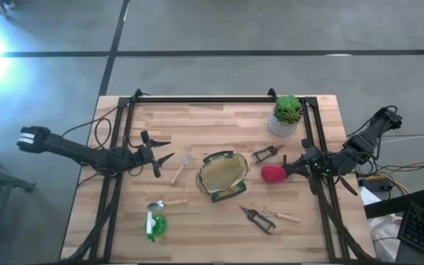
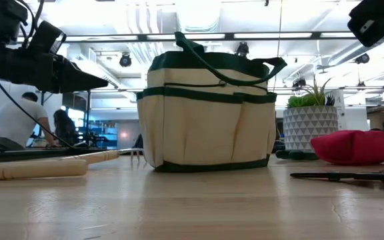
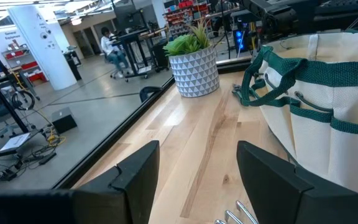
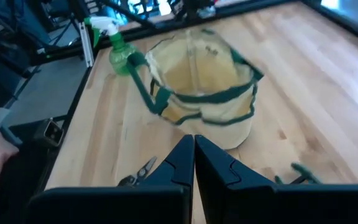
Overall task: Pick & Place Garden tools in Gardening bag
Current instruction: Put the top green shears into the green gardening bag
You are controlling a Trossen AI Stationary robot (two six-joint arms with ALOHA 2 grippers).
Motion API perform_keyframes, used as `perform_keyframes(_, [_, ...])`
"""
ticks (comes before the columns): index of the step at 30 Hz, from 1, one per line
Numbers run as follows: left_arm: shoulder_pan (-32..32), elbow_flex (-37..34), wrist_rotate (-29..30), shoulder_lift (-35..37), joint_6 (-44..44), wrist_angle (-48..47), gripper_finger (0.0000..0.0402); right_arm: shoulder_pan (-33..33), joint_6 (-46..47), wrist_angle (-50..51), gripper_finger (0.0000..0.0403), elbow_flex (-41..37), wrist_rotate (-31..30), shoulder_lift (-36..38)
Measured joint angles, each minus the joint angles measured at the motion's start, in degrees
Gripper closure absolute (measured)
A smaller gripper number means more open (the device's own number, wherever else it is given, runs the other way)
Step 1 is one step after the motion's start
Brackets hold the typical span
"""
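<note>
High view shows the olive-tan fabric gardening bag mid-table, apparently empty, so nothing is packed. Wooden-handled fork, trowel, shears lie around it. Left gripper spread, right gripper closed, both empty.

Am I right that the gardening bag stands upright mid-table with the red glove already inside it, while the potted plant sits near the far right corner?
Not quite: the red glove is not in the gardening bag. The high view shows it lying on the table just right of the bag, by the right tool. The bag does stand upright mid-table, and the potted plant sits near the far right corner.
</note>
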State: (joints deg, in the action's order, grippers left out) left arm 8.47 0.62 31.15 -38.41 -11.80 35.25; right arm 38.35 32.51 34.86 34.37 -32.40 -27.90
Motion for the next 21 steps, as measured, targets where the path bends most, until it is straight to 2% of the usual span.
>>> perform_keyframes(9, [0.0, 0.0, 0.0, 0.0, 0.0, 0.0, 0.0183, 0.0, -4.4, -1.3, 0.0394, 0.0, -10.4, 0.0])
perform_keyframes(14, [0.0, 0.0, 0.0, 0.0, 0.0, -0.3, 0.0183, 0.0, -4.2, -2.6, 0.0394, 0.0, -20.4, -0.1])
perform_keyframes(18, [0.0, 0.0, 0.0, 0.0, 0.0, -0.3, 0.0183, 0.0, -4.6, -6.3, 0.0394, 0.0, -25.7, -0.9])
perform_keyframes(21, [0.0, 0.0, 0.0, 0.0, 0.0, -0.3, 0.0183, 0.0, -9.4, -8.8, 0.0394, -0.1, -29.7, -1.9])
